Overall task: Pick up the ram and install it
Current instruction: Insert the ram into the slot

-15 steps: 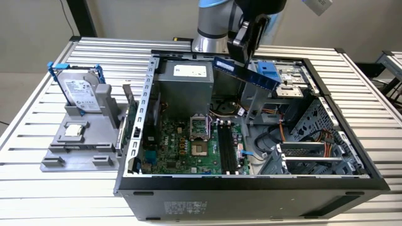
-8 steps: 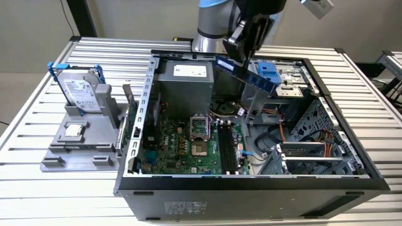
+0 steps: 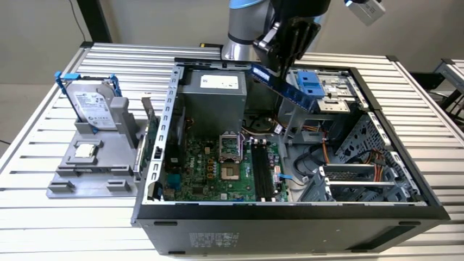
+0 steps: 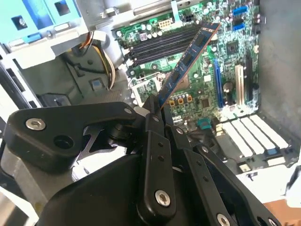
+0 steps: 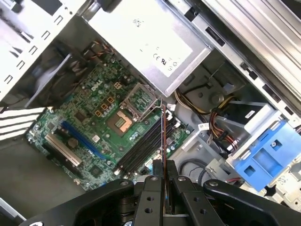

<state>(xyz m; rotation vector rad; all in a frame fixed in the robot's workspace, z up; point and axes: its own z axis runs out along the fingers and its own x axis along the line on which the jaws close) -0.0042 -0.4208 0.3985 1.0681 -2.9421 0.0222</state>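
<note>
The ram [image 3: 288, 88] is a long blue circuit stick with black chips, held tilted in the air above the open computer case [image 3: 156, 136]. My gripper [image 3: 279, 68] is shut near the middle of it. In the second wrist view the ram [image 4: 188, 59] sticks out from between the black fingers [image 4: 151, 123] over the green motherboard [image 4: 221, 61]. In the first wrist view I see the ram [image 5: 163, 136] edge-on, hanging over the black memory slots [image 5: 143, 146]. In the exterior view those slots [image 3: 262, 168] lie well below the stick.
A silver power supply [image 3: 212, 92] sits at the case's back. A blue drive bracket [image 3: 308, 84] is just behind the ram. A grey stand [image 3: 91, 157] holding a hard drive [image 3: 94, 109] stands on the slatted table at the exterior view's left.
</note>
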